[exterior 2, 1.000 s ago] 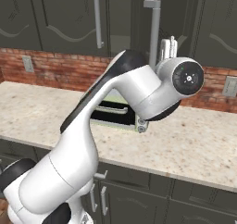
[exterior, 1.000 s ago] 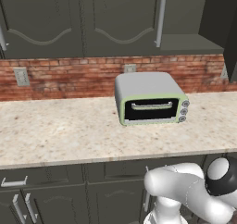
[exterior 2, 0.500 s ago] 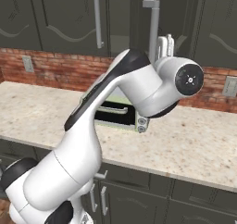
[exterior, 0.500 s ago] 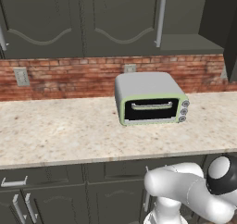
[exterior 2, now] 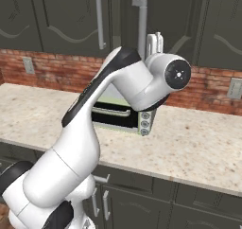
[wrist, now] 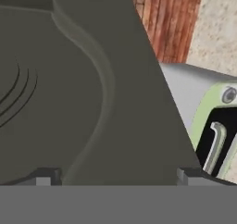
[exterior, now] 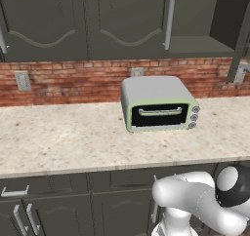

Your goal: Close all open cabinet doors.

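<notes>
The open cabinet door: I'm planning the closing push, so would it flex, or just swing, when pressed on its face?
The open cabinet door looks like a thick flat panel with raised moulding, so it is probably stiff, not floppy. Standing ajar, it should likely swing rather than slide. Its smooth face may let the gripper, jaws apart, slip sideways.
</notes>
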